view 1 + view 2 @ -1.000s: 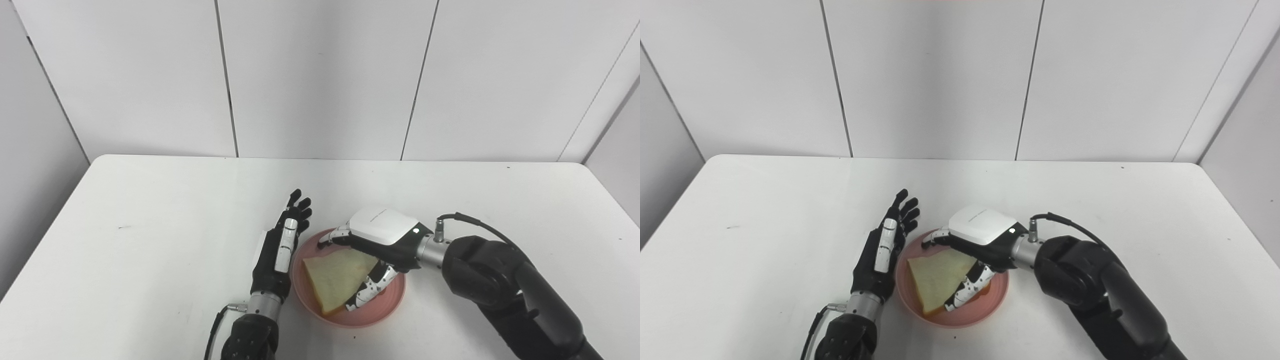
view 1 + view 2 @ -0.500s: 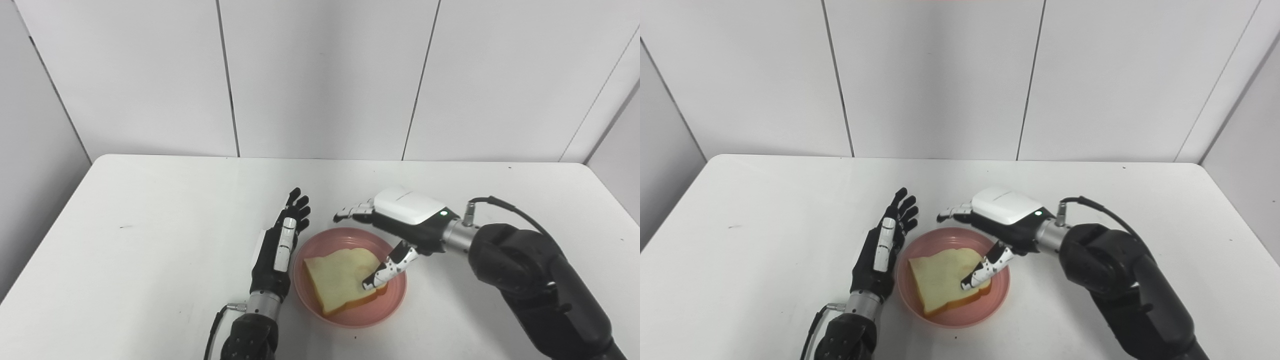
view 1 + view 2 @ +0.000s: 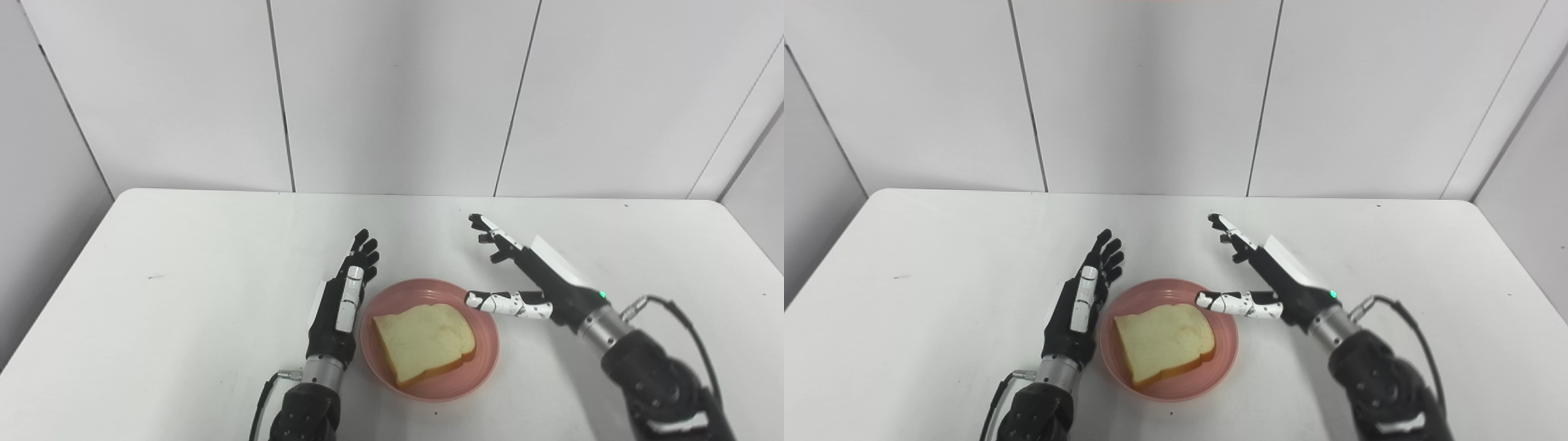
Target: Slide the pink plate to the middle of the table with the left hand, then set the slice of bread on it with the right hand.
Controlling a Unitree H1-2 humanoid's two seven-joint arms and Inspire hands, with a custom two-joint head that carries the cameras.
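A pink plate (image 3: 478,373) sits on the white table near its front middle. A slice of bread (image 3: 424,342) lies flat on the plate. My left hand (image 3: 343,300) stands open on its edge beside the plate's left rim, fingers stretched away from me. My right hand (image 3: 533,278) is open to the right of the plate, fingers spread and pointing away, its thumb reaching over the plate's right rim. Neither hand holds anything. In the right eye view the bread (image 3: 1165,343) and the plate (image 3: 1222,367) look the same.
The white table (image 3: 184,275) runs to grey wall panels at the back, with its edges visible left and right. A few small dark specks mark the tabletop; nothing else stands on it.
My right hand has let go of the bread, lifted off the plate and drawn back to the right, turning open. The bread stays on the plate. The left hand has not moved.
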